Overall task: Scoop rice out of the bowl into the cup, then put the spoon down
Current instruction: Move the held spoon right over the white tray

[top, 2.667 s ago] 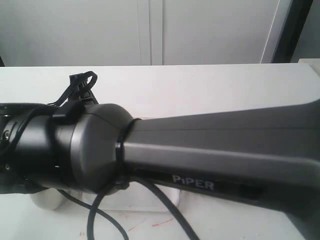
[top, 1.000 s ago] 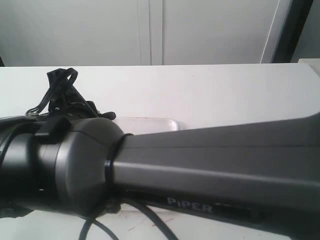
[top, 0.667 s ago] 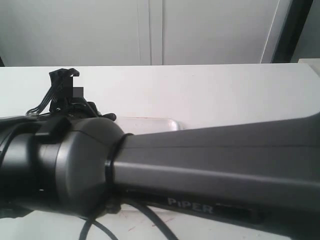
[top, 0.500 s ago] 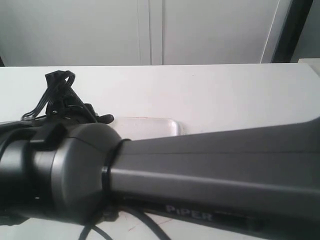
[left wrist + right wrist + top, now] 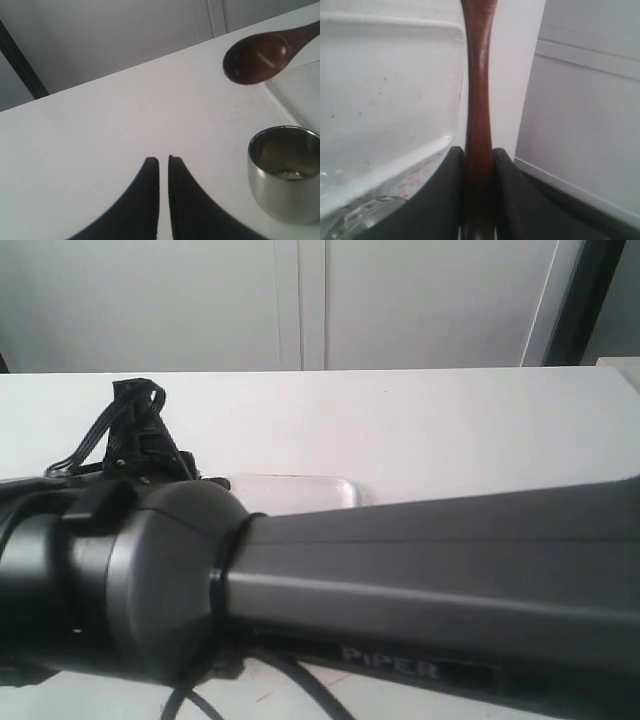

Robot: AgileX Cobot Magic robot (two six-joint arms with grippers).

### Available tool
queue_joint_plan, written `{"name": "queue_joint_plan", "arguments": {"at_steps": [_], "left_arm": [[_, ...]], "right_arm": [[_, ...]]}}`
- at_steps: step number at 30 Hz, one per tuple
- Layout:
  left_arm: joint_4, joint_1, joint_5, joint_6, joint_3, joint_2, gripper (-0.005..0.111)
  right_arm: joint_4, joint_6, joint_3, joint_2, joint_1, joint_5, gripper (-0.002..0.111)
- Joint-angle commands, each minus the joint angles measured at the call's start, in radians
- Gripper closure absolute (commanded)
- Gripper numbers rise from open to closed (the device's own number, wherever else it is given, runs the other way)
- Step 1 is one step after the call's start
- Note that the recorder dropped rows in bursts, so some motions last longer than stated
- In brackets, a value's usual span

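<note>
Clamped on the spoon (image 5: 479, 90) with the right gripper (image 5: 479, 156), both fingers closed hard against the slim handle at its far end, leaving the whole long reach free for dipping and tipping. From the left wrist view: hangs in the air, head turned hollow-side out, bare dark wood and not a grain in it, out beyond the cup (image 5: 285, 172) and near the edge of the pale tray (image 5: 300, 95). Reads as an empty spoon between 2 loads, either just tipped out or off to fetch more.

Down in the cup, only a thin scatter of rice (image 5: 289, 174) on the bottom. Plenty of room, then, and by the look of it more than 1 scoop wanted yet. Standing upright on the white table (image 5: 100, 125), just beside the tray, presumably for a short carry.

Left gripper (image 5: 163, 167) parked near the cup but apart from it, holding nothing, fingers drawn almost together with only a slit between. Not steadying anything; probably kept there simply to leave the spoon's path clear.

Only part of the bowl in sight, at the lower left of the right wrist view. Blocked in the exterior view by the right arm (image 5: 420, 570), stretched across nearly the whole picture, with just a strip of tray behind it. Cannot tell the amount of rice left to scoop.

Worth watching: a light, round-bellied cup, unheld, easily tipped by a knock from the spoon.
</note>
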Motion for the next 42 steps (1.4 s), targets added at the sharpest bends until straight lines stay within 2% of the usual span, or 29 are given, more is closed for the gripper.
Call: {"name": "queue_joint_plan", "arguments": {"at_steps": [1, 8, 12, 19, 29, 32, 36, 42], "left_arm": [[-0.011, -0.003, -0.006, -0.001, -0.006, -0.001, 0.092], [-0.011, -0.003, -0.006, -0.001, -0.006, -0.001, 0.092], [-0.011, -0.003, -0.006, -0.001, -0.006, -0.001, 0.092], [-0.011, -0.003, -0.006, -0.001, -0.006, -0.001, 0.092], [-0.011, -0.003, -0.006, -0.001, -0.006, -0.001, 0.092], [-0.011, -0.003, -0.006, -0.001, -0.006, -0.001, 0.092], [-0.011, -0.003, -0.006, -0.001, -0.006, -0.001, 0.092], [-0.011, -0.003, -0.006, -0.001, -0.006, -0.001, 0.092]], "right_arm": [[0.104, 0.174, 0.003, -0.081, -0.013, 0.006, 0.108], [0.408, 0.466, 0.016, -0.220, -0.143, 0.006, 0.108], [0.509, 0.614, 0.084, -0.297, -0.215, 0.006, 0.108], [0.698, 0.718, 0.253, -0.349, -0.259, 0.006, 0.108], [0.809, 0.799, 0.332, -0.309, -0.259, 0.006, 0.108], [0.816, 0.799, 0.332, -0.292, -0.259, -0.088, 0.108], [0.862, 0.796, 0.328, -0.246, -0.306, -0.178, 0.108], [0.944, 0.759, 0.298, -0.156, -0.434, -0.249, 0.108]]}}
